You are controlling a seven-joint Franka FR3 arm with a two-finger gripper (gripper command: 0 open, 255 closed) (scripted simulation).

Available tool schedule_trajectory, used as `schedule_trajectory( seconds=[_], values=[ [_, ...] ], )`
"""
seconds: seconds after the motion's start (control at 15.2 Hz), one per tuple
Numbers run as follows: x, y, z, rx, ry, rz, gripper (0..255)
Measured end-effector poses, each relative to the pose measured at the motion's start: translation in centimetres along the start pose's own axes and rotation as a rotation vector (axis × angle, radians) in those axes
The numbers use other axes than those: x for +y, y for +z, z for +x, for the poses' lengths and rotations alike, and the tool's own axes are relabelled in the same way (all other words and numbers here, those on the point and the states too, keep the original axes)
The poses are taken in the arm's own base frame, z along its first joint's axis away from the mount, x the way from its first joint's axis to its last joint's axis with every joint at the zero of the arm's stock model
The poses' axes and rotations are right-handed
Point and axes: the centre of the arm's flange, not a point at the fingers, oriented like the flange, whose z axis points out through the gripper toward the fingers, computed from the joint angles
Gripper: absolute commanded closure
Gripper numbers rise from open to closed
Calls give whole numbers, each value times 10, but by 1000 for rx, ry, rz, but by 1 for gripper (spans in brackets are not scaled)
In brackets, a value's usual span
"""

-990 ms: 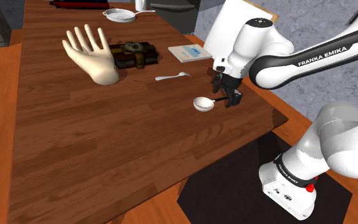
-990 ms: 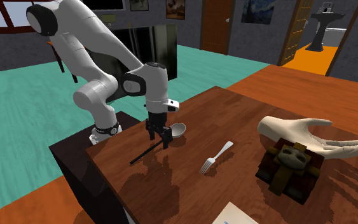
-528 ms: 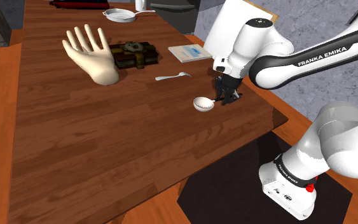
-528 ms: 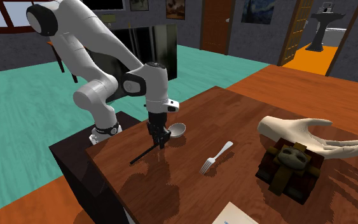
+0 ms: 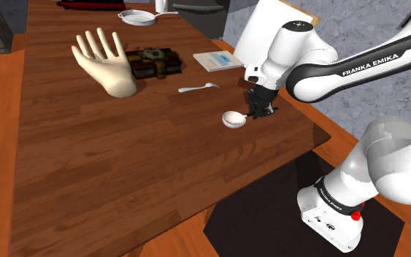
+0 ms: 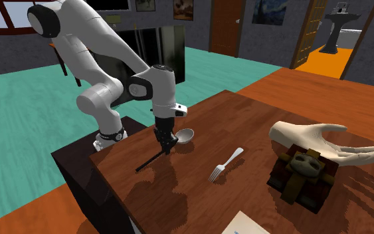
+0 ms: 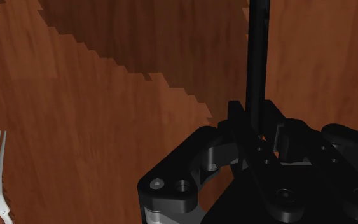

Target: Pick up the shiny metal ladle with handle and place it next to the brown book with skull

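closed since a second ago, from standing open on both sides of the handle to a gripper [image 5: 259, 112] clenched on the thin dark handle of the ladle [image 5: 233, 120], somewhere between the bowl and the far end; otherwise same place, not lifted yet. lying flat on the table [image 5: 123, 168] near its edge, pale bowl turned toward the fork [image 5: 198, 88], well apart from the brown book with skull [image 5: 152, 63], itself just beside the model hand [image 5: 107, 62]. for a good step, probably: keep the grip firm, being on a thin handle and likely to swing, with the long free end reaching past the grip; lift straight up first, slowly, and watch for tilt of the bowl; carry high enough to pass over the fork; come down on bare wood just beside the book, on the side away from the model hand; release only when resting flat
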Motion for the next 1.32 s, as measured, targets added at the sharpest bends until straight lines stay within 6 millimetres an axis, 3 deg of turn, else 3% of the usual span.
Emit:
schedule_trajectory(
  seconds=[1.32],
  values=[
    [10, -98, -11, -1, 1, 1, 255]
  ],
)
